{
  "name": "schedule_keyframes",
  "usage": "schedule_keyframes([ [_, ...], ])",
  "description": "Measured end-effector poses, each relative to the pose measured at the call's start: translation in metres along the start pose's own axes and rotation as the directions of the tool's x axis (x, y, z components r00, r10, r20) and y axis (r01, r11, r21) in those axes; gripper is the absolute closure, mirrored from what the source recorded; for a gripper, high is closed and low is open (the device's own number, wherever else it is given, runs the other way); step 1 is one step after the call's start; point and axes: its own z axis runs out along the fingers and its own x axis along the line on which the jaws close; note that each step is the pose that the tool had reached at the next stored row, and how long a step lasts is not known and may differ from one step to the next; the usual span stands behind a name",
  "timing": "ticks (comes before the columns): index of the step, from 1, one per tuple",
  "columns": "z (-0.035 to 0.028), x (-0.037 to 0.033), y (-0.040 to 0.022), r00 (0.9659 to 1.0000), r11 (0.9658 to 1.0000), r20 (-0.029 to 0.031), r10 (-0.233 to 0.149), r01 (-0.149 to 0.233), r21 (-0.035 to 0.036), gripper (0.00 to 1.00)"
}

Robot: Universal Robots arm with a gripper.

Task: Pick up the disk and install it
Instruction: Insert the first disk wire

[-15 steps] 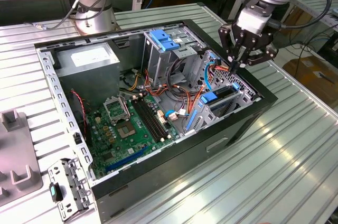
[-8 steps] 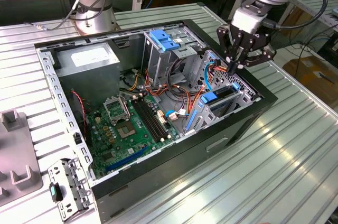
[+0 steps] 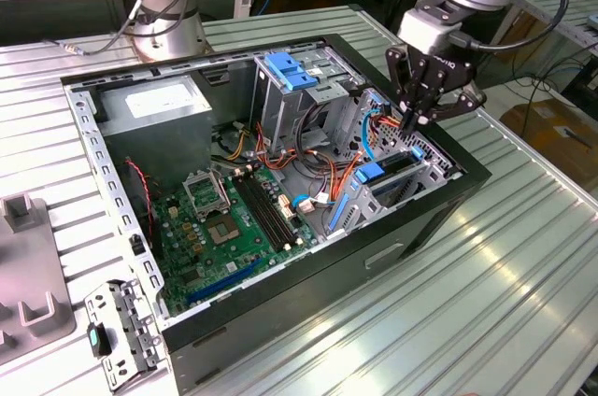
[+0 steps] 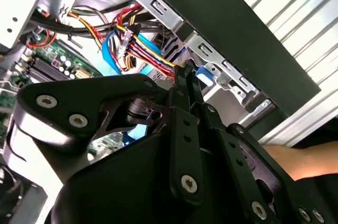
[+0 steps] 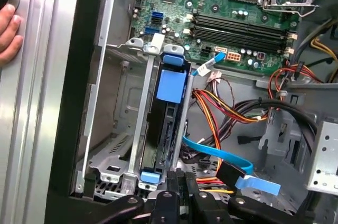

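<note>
We find the gripper (image 3: 418, 120) with fingers nearly closed, holding something, poised just above the drive cage (image 5: 113, 129) of the open computer case (image 3: 84, 125). The disk (image 5: 170, 123), flat black with glossy blue plastic rails, sits upright inside that perforated metal cage.

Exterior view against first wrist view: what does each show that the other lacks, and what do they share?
The exterior view alone shows the whole open computer case on the ribbed metal table, the arm's base, a loose metal bracket beside the case, and the gripper hanging above the drive cage.

The first wrist view alone shows a person's hand resting on the table outside the case, and the disk seated edge-up in its bay with blue rails.

Both show the green motherboard, coloured power cables and a flat blue cable.
</note>
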Motion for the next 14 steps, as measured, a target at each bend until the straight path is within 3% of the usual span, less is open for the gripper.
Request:
schedule_keyframes([
  [3, 0.0014, -0.0001, 0.0001, 0.9986, 0.9986, -0.0027, 0.054, -0.054, -0.0029, 0.84],
  [8, 0.004, -0.0016, 0.0079, 0.9976, 0.9976, -0.0039, 0.069, -0.069, -0.0038, 0.84],
  [9, 0.0078, -0.0014, 0.0088, 0.9902, 0.9902, -0.0084, 0.14, -0.14, -0.0072, 0.84],
  [11, 0.0144, 0.009, 0.0187, 0.9896, 0.9896, -0.0086, 0.143, -0.143, -0.0082, 0.84],
  [12, 0.0156, 0.0102, 0.0186, 0.9875, 0.9875, -0.0093, 0.157, -0.157, -0.0093, 0.84],
  [14, 0.0165, 0.0102, 0.0186, 0.9874, 0.9874, -0.0092, 0.158, -0.158, -0.0093, 0.84],
])
